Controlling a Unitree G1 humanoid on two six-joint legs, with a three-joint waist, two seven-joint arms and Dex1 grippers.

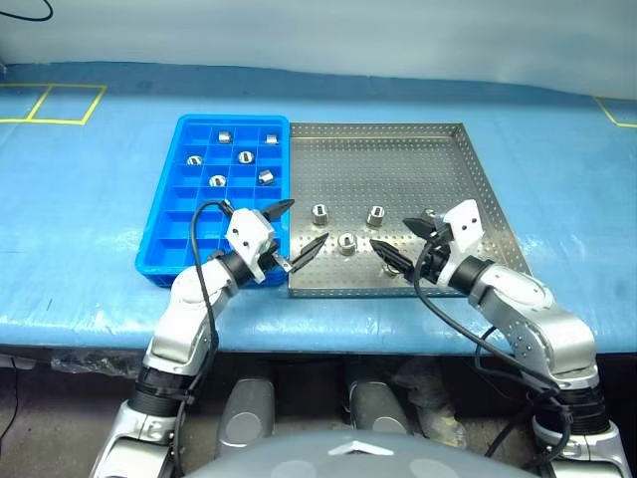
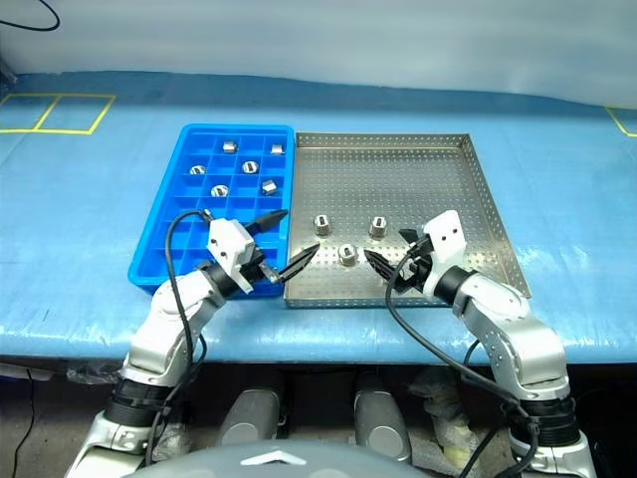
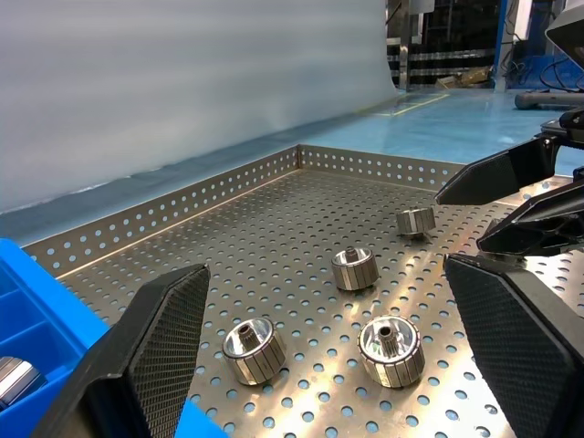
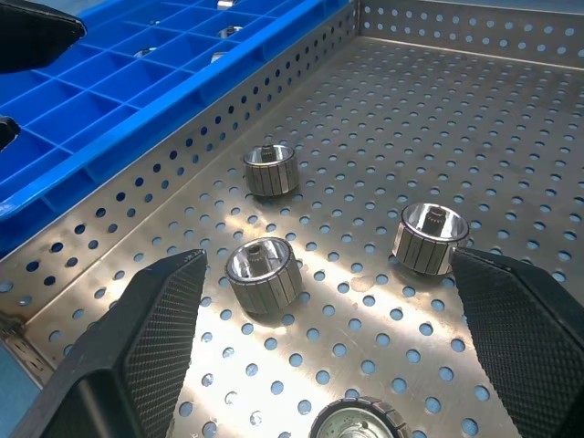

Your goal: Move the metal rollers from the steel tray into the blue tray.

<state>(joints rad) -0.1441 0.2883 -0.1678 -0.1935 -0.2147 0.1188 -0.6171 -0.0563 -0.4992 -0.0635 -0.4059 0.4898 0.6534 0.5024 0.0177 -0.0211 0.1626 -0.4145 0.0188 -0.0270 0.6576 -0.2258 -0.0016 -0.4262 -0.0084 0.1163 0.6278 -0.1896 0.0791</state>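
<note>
The job looks about half done. 6 metal rollers already sit in the blue tray, and 5 more are waiting in the steel tray.

The blue tray lies right beside the steel tray, touching its left rim. It has lots of little square boxes inside. The 6 rollers are all in the far part of it, 1 in each box, near the steel tray's far left corner. The near boxes look empty.

In the steel tray the rollers sit in the near half. 1 roller is closest to the blue tray. Another is just to the right of it. A third sits nearer the front rim, between those 2. The other 2 are further right, partly hidden behind the right gripper. The far half of the steel tray is bare.

The left gripper hangs over the spot where the 2 trays meet, by the steel tray's near left corner. Its 2 black fingers are spread wide apart and hold nothing. The right gripper hangs over the near right part of the steel tray. Its fingers are spread wide too, and it holds nothing. Both point in toward the little group of rollers.

So I think 5 rollers are left to carry over. The roller by the front rim lies between the 2 grippers, so it may be the easy one to take first.
</note>
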